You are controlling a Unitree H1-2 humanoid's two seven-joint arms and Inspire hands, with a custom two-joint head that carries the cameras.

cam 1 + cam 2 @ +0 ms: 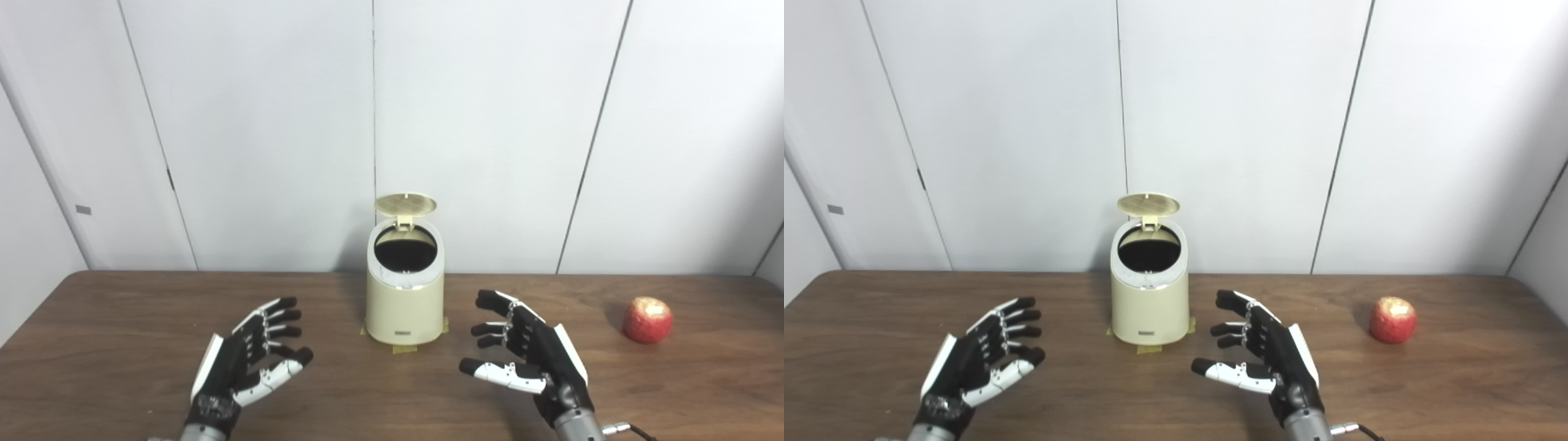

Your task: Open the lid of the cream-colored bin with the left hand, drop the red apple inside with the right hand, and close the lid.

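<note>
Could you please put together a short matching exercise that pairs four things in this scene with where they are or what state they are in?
Things:
1. lid
2. red apple
3. left hand
4. cream-colored bin

States or places:
A. lying on the table, far right, untouched
B. taped to the table between the hands
C. flipped up, standing open
D. open, palm inward, holding nothing

Pairs: 1-C, 2-A, 3-D, 4-B
</note>
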